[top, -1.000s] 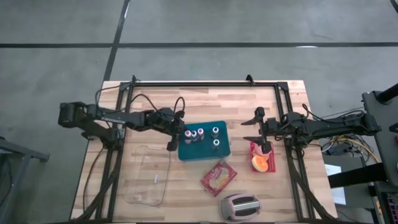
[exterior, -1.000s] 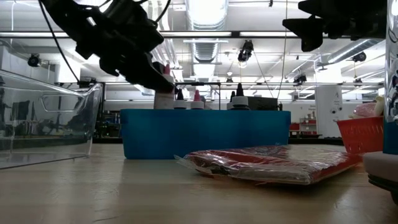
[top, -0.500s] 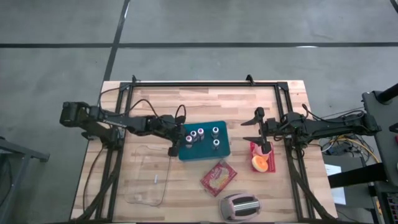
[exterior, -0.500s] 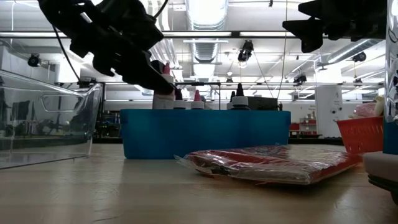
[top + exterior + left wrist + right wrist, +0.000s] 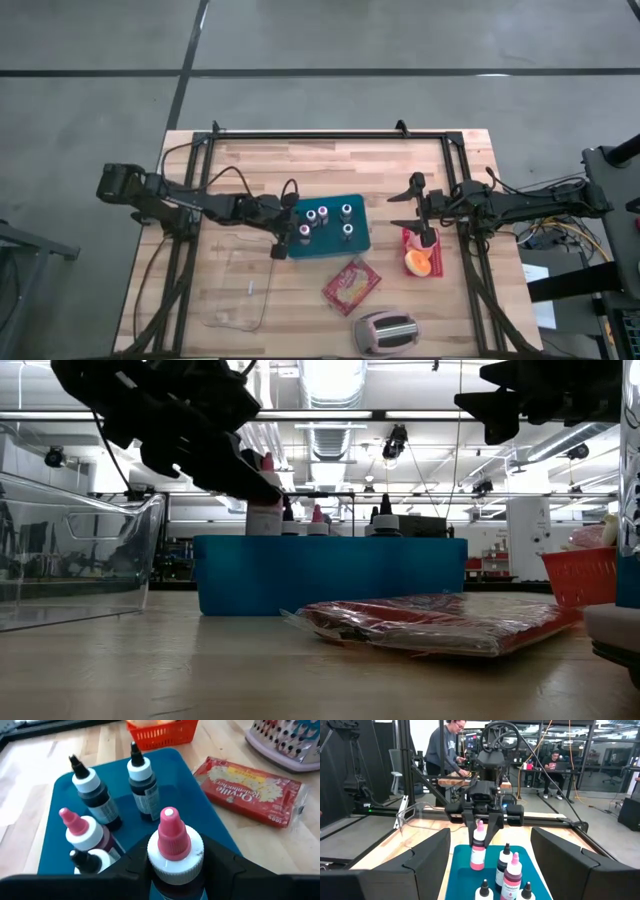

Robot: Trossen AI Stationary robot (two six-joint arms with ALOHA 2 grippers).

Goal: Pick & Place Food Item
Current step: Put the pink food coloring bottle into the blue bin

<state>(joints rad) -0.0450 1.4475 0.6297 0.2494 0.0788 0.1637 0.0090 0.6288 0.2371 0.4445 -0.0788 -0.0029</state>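
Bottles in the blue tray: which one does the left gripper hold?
The pink-capped bottle clamped in the left gripper and lifted at the blue tray edge; the other four stand free inside.

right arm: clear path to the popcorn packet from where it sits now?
Probably yes. The right tool hangs open above the table between the blue tray and the red basket, and the popcorn packet lies flat in front of the tray with nothing on it. The grater sits close beside it.
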